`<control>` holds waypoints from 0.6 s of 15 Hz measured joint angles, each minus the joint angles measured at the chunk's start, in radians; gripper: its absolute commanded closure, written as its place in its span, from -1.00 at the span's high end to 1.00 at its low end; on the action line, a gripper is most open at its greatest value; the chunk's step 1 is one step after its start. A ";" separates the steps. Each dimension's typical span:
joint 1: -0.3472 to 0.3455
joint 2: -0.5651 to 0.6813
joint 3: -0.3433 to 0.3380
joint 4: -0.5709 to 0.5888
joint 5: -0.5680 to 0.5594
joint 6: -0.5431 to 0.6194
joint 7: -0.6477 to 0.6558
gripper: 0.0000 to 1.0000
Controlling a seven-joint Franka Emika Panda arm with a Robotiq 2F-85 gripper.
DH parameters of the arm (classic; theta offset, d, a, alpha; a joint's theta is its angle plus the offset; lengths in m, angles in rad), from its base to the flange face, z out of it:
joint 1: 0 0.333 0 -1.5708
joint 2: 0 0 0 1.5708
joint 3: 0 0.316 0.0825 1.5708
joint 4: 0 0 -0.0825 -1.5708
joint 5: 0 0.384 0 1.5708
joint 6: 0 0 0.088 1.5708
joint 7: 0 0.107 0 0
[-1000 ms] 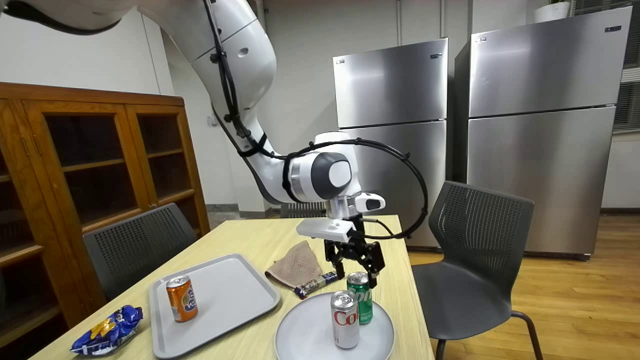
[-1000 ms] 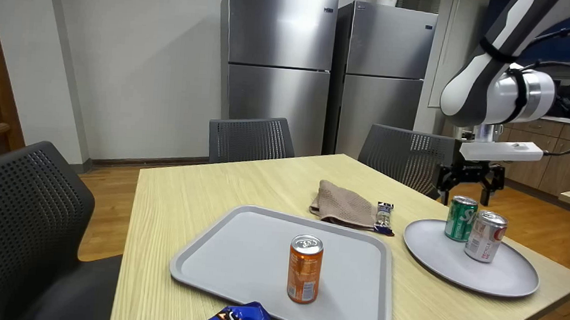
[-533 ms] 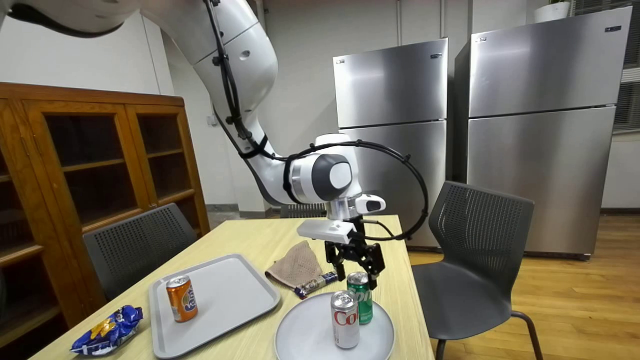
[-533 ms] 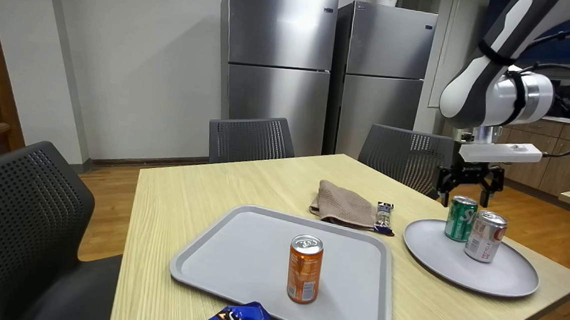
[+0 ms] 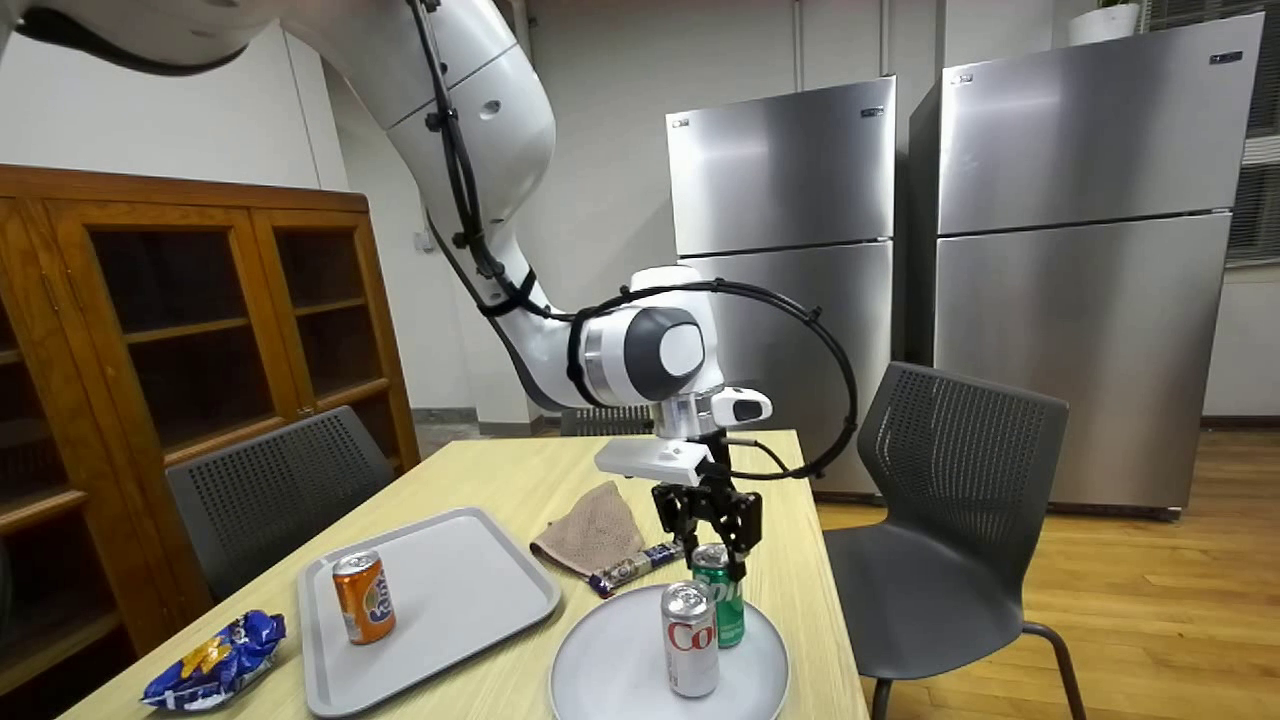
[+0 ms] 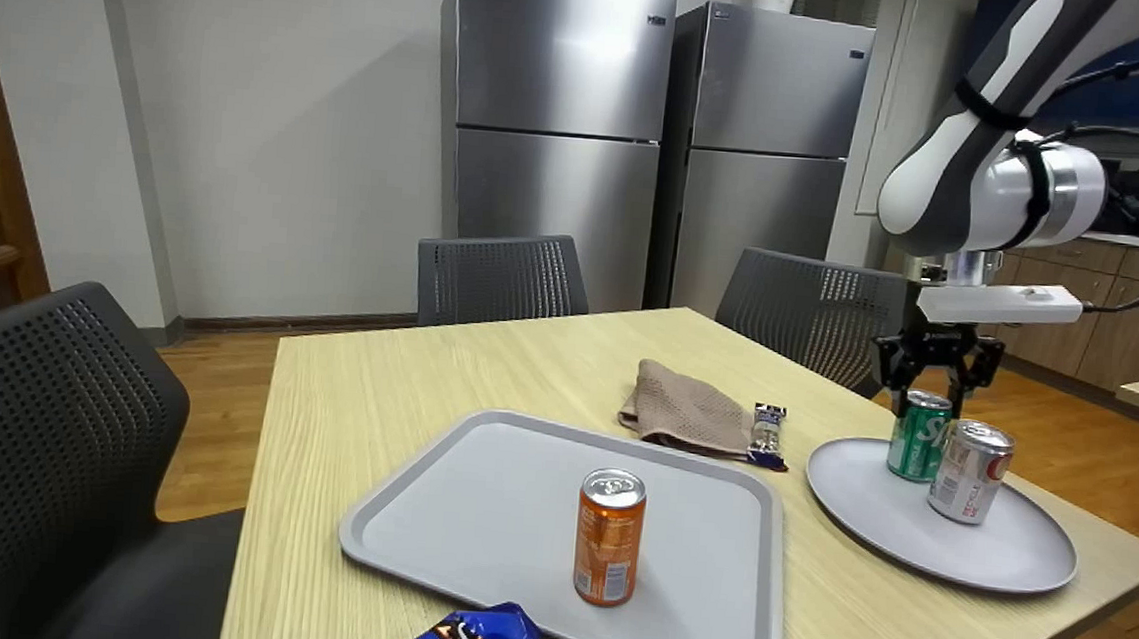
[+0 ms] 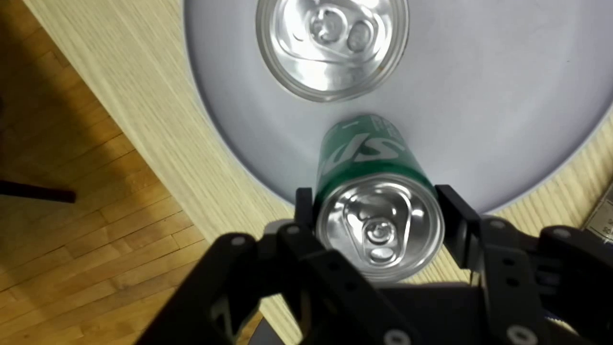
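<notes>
Grpr (image 7: 376,203): fingers (image 7: 457,220) set to approx. can width, one on each side of the green Sprite can (image 7: 368,153) near its top; looks to have hold of it. Green can stands on round grey plate (image 6: 858,490) near table edge. Silver can (image 5: 690,640) w/ red lettering on same plate, just beside; strip of plate visible btwn the two in wrist view. Nearby on table (image 6: 374,396): wrapped bar (image 5: 630,570) right alongside tan cloth (image 5: 592,530). Farther from grpr: rect. grey tray (image 6: 476,513) w/ orange Fanta can (image 6: 609,543) upright on it, blue snack bag (image 5: 218,662) beside tray. Background: dark chairs (image 5: 960,440), wood cabinet (image 5: 280,300), 2 stainless fridges (image 5: 785,180).
</notes>
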 measured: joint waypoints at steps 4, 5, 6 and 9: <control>0.003 -0.005 0.003 -0.002 -0.001 0.008 -0.002 -0.23; 0.003 -0.011 0.005 -0.003 -0.001 0.009 -0.005 -0.23; 0.004 -0.019 0.006 -0.004 -0.001 0.009 -0.008 -0.23; 0.012 -0.060 0.011 -0.017 -0.001 0.009 -0.029 -0.23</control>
